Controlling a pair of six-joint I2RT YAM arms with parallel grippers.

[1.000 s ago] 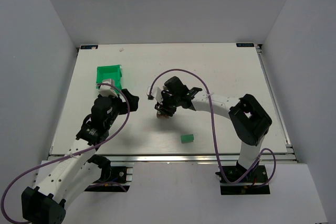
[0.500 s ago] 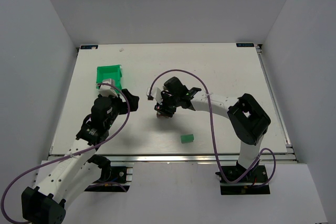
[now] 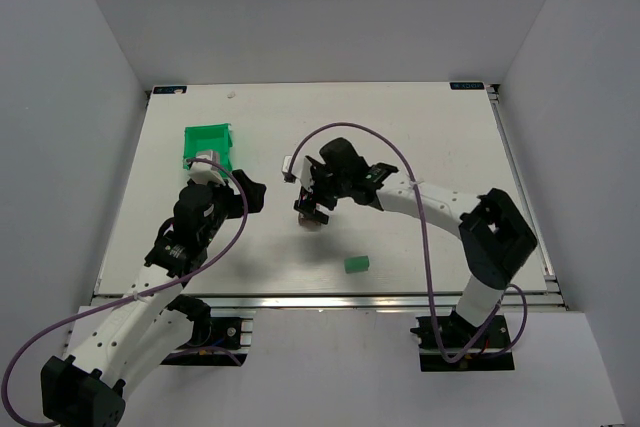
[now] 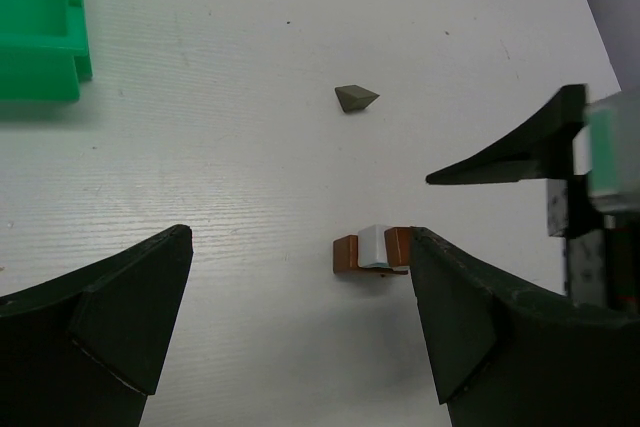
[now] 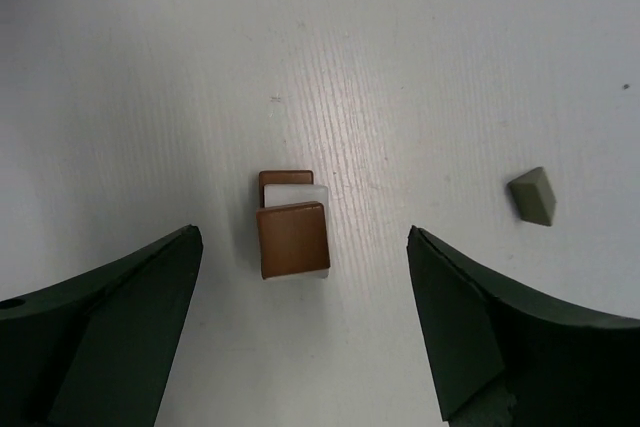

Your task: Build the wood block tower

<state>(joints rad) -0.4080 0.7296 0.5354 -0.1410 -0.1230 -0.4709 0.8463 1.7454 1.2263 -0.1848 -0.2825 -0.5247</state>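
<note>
A: Where's the wood block tower (image 5: 293,227)?
B: About mid-table (image 3: 430,137), a bit toward the near edge. It's brown, whitish, brown, all touching, with the whitish one in between. Can't tell how high it stands.

A: Right gripper (image 5: 302,237)?
B: Right over it, jaws spread wide. There's a finger on each side of the blocks with a clear gap, so it's holding nothing.

A: Left gripper (image 4: 298,247)?
B: Also wide apart and empty. It's left of the tower and facing it, well apart.

A: Anything else?
B: A small grey wedge block (image 5: 533,196) lies near the tower, not touching it. A loose green block (image 3: 356,263) sits alone toward the near edge, right of the tower. The green bin (image 3: 208,142) is toward the far left corner, just beyond the left arm.
</note>
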